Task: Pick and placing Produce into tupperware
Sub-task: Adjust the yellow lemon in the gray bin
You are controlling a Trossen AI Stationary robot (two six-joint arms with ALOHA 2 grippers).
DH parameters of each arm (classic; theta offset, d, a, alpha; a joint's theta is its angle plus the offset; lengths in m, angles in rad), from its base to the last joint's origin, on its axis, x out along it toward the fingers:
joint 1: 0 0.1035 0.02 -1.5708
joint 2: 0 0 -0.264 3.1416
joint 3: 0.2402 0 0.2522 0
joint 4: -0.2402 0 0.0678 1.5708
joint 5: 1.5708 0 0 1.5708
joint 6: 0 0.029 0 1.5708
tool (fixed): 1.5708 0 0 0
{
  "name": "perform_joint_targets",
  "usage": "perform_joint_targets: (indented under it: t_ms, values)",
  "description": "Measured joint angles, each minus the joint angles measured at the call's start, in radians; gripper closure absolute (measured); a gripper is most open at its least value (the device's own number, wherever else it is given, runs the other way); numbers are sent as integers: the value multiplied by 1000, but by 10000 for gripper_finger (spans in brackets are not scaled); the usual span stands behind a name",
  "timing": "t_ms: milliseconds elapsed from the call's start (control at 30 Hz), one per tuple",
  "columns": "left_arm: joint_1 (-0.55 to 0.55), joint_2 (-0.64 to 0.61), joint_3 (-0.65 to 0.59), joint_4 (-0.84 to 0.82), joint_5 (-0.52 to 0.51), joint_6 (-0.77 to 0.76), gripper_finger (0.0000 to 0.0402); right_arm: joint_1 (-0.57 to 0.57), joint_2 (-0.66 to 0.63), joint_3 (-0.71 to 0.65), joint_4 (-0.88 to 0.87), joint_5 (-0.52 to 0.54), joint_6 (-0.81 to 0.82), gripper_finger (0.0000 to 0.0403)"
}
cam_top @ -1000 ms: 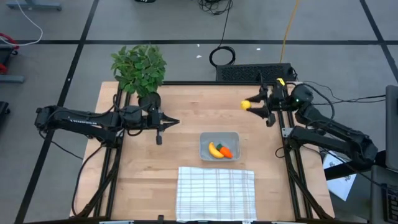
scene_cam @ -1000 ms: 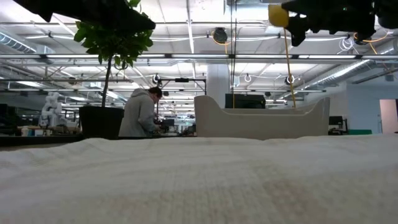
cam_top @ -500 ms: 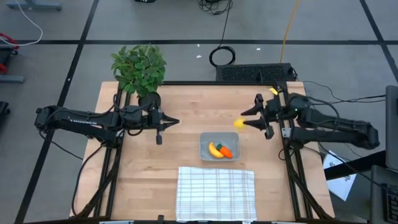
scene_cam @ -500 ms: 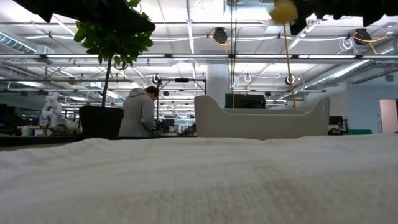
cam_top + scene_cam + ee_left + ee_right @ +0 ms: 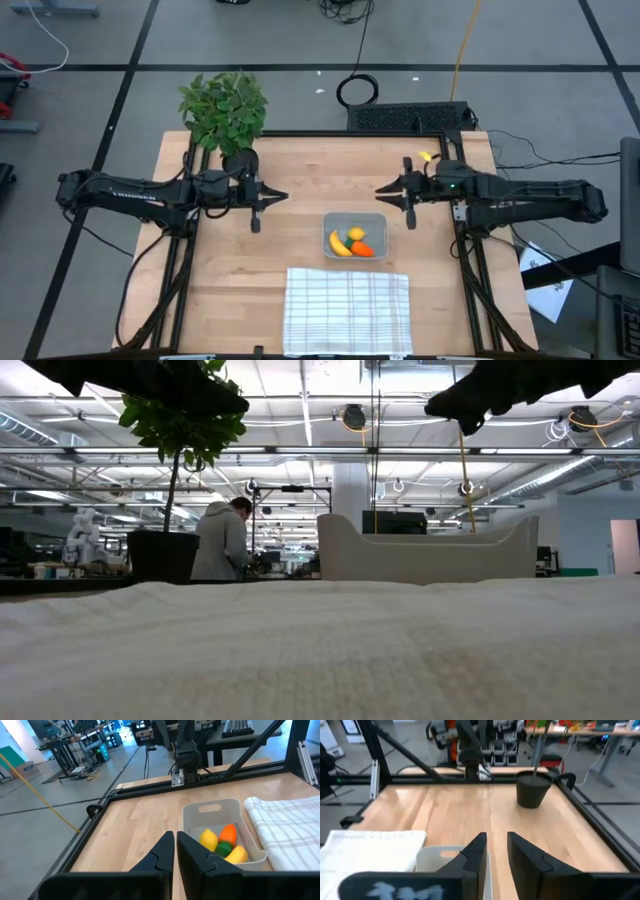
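Right gripper [image 5: 394,192] hangs above the table, just off the tub's [image 5: 330,222] far right corner; fingers parted, nothing between them. In the right wrist view the two dark fingers [image 5: 474,851] show a clear gap, with the tub's rim [image 5: 440,853] just ahead of and below them, the cloth [image 5: 367,850] to one side, and the dark plant pot [image 5: 533,789] farther across the table.

Tub holds all three pieces: banana [image 5: 341,245] on the side away from the right gripper, lemon [image 5: 356,234] toward the far wall, carrot [image 5: 364,249] nearest the right gripper's side, all touching or nearly so. The left wrist view shows the same: lemon [image 5: 209,840], carrot [image 5: 228,834] with its green top, and banana [image 5: 237,854] packed together at one end of the tub [image 5: 215,808].

Left gripper [image 5: 268,203] hovers over bare wood, well apart from the tub, beside the plant [image 5: 223,108]; fingers [image 5: 161,854] pressed together, holding nothing.

Cloth [image 5: 347,311] lies just past the tub's near edge.

Low view: a person [image 5: 221,540] stands in the room behind.
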Motion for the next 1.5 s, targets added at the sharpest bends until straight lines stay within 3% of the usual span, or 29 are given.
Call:
perform_joint_targets:
  t_ms: [267, 1067, 1300, 1500]
  values:
    - [0, 0, 0, -6, 0, 22, 376, 0, 59, 0, 39, -3, -33, 344]
    - [0, 0, 0, -7, -1, 20, 376, 0, 57, -1, 79, -3, -41, 344]
    - [0, 0, 0, -7, -1, 21, 376, 0, 57, -1, 77, -4, 193, 344]
    - [0, 0, 0, -6, -1, 21, 376, 0, 57, -1, 76, -4, 191, 344]
